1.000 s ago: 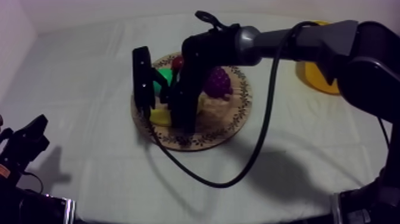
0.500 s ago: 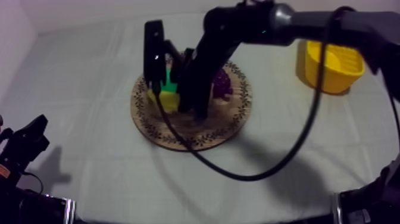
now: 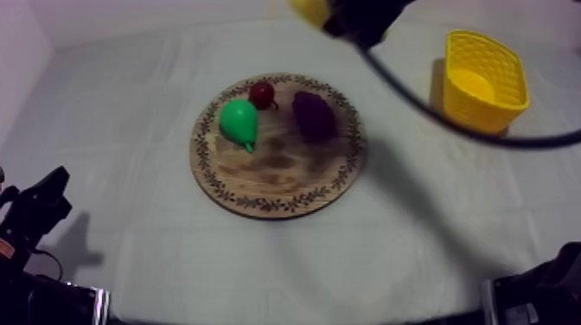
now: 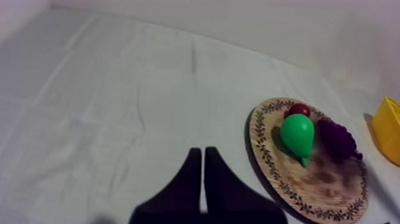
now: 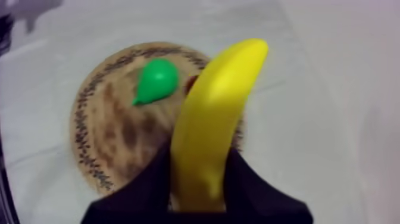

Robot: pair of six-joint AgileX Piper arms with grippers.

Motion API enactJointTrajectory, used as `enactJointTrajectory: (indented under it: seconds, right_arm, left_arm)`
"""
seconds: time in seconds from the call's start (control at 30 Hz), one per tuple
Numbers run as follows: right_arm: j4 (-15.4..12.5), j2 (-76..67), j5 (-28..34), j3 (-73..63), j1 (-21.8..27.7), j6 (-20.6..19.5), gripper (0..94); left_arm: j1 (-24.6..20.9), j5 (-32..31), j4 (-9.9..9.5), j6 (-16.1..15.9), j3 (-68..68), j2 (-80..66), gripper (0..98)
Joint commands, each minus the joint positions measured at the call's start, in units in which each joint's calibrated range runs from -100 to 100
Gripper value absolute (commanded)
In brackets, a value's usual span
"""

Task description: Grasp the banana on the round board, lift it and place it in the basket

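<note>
The right gripper point(image 5: 199, 167) clamps the banana point(image 5: 217, 119) by one end, high above the board point(image 5: 113, 137) and clear of the pear point(image 5: 158, 78), ready for the carry to the basket point(image 3: 484, 78). The left gripper point(image 4: 203, 179) rests pinched together, out of the way.

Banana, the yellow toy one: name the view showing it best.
Right wrist view: the long yellow toy banana stands nearly whole, gripped in the right claw over the round wooden board. The top view catches just its yellow end at the upper edge.
</note>
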Motion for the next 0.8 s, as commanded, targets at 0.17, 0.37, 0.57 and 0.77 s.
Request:
enactJointTrajectory:
  seconds: [0.17,0.37,0.57,0.77]
  right_arm:
    - [0.6,-3.2,-4.8,0.8,10.8,-1.2,13.9]
    - [1.0,-1.9,-9.2,3.5,15.9,-1.2,15.0]
    - [1.1,1.3,-13.9,6.1,19.1,-1.3,15.4]
    - [2.0,6.1,-16.6,6.2,21.1,-2.6,15.9]
  left_arm:
    - [0.0,0.0,0.0,0.0,0.0,0.0,0.1]
    - [0.0,0.0,0.0,0.0,0.0,0.0,0.1]
    - [0.0,0.0,0.0,0.0,0.0,0.0,0.1]
    - [0.0,0.0,0.0,0.0,0.0,0.0,0.1]
